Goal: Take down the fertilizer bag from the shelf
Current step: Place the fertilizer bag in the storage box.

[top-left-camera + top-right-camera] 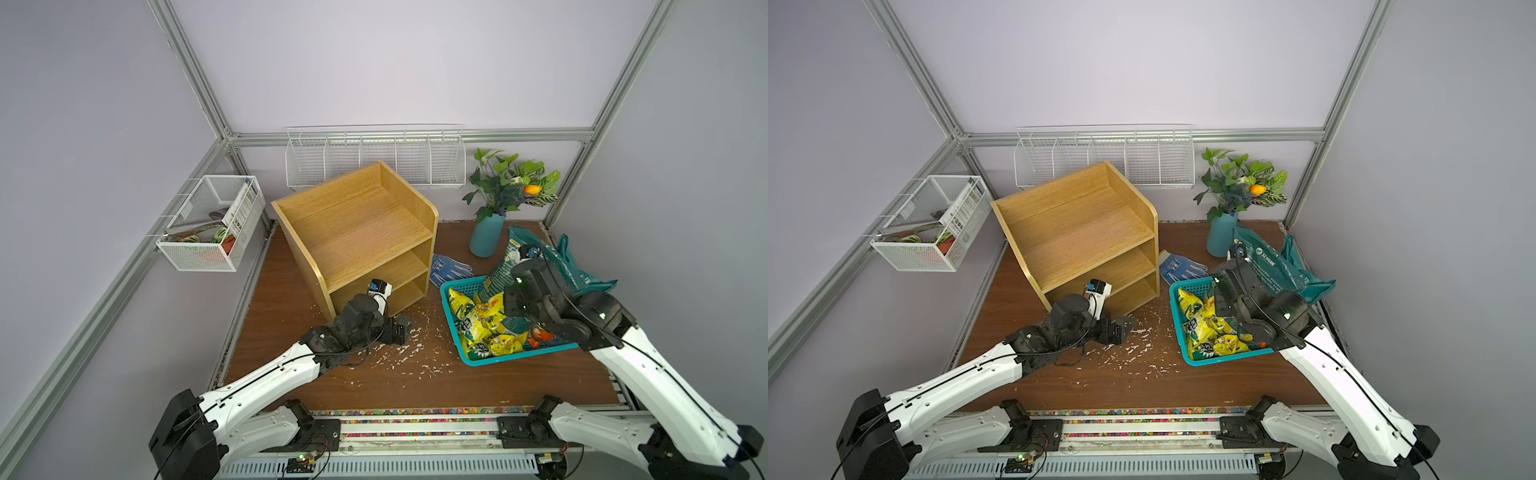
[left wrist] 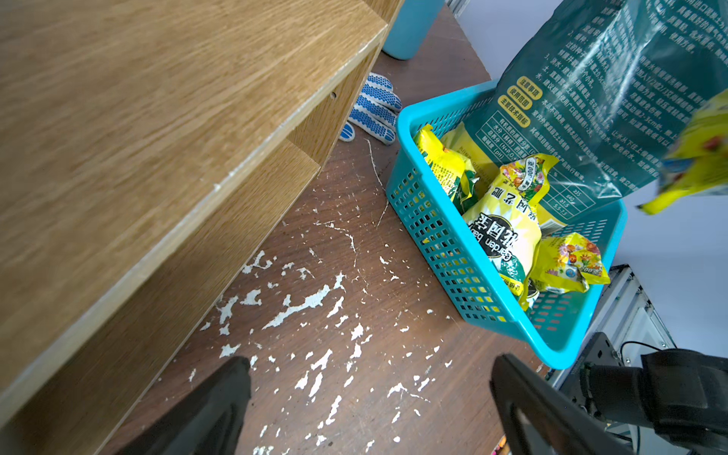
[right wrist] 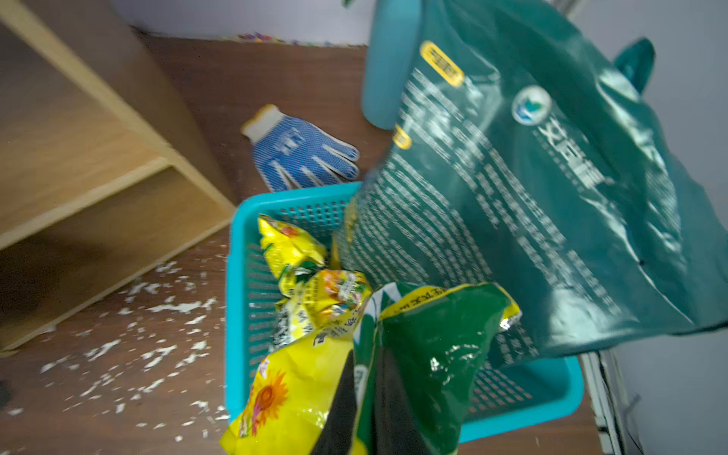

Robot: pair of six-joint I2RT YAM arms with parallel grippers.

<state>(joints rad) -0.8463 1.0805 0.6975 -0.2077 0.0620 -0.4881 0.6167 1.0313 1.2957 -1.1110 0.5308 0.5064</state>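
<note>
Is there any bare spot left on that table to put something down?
Yes: the brown tabletop in front, between shelf, turquoise basket and the near rail. The shelf's top board is bare. Crowded: the basket, full of bags, and behind it the glove and vase.

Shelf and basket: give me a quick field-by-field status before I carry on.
shelf: every tier in view is empty
right end effector: shut on the yellow-green fertilizer bag, hanging above the teal basket
left end effector: open, empty, low over the table by the shelf's front corner
teal basket contents: yellow packets; large dark green bag leaning in it
glove: flat on the table between shelf and basket
task status: bag off the shelf, not yet set down
</note>
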